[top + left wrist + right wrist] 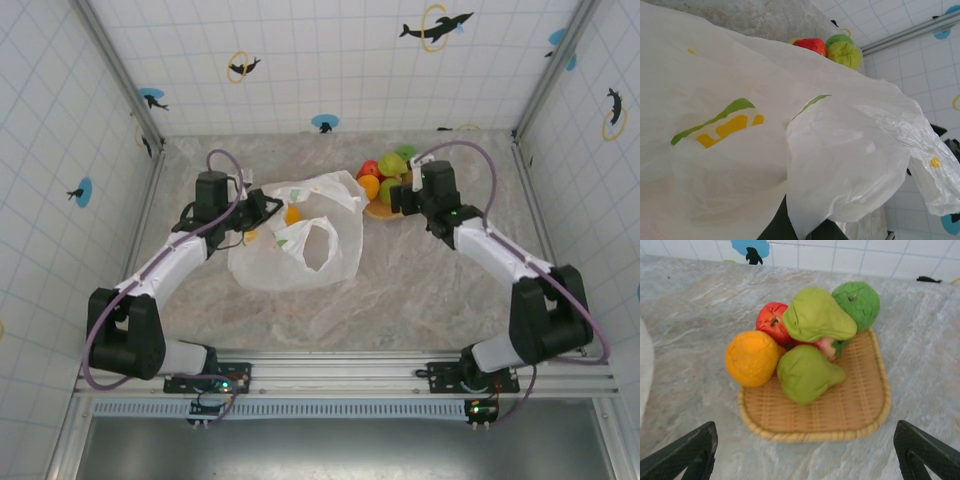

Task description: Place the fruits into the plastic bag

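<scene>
We see the plastic bag lying crumpled on the marble table, left of centre, with one handle loop gaping open. The left gripper sits at the bag's far left edge, jaws together. In the left wrist view the bag drapes right over the fingers, so the gripper seems clamped on the film, though the contact itself is hidden. An orange shape shows through the bag beside that gripper.

The fruits are heaped on a woven tray just right of the bag. We count an orange, a red apple, an upper pear resting behind a lower pear, and a round green fruit. The right gripper hovers at the tray's near side, fingers spread wide apart, holding nothing.
</scene>
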Robot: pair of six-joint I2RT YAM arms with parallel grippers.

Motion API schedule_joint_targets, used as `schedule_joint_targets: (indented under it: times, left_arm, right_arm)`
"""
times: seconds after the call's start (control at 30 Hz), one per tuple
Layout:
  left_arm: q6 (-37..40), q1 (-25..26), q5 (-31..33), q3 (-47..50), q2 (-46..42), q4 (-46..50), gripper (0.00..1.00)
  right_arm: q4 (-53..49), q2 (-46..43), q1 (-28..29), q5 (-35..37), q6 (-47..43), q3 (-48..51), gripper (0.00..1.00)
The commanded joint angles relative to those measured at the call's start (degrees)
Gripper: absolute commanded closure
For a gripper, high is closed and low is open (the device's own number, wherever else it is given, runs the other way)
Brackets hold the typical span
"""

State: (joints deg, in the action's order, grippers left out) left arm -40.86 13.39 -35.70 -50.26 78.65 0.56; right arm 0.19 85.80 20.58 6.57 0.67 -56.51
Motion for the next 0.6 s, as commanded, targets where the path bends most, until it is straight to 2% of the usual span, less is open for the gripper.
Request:
schedule_joint_targets:
  times: [0.0,0.23,0.57]
  left_arm:
    - [-0.6,-0.6,-1.5,1.1,0.5,-1.4,1.0]
    - [-0.2,-0.6,-1.6,1.2,0.8,-1.2,1.0]
    - [-0.5,-0.7,-2.0,1.0,2.1,-1.5,1.0]
  right_arm:
    - [3.6,5.9,-0.6,-1.1,-9.9,-6.1,0.03]
    - [-1.0,17.0,-2.3,-1.8,-21.0,-17.6,0.03]
    - [-9.3,27.1,-3.4,-3.5,-28.3,-29.7,0.04]
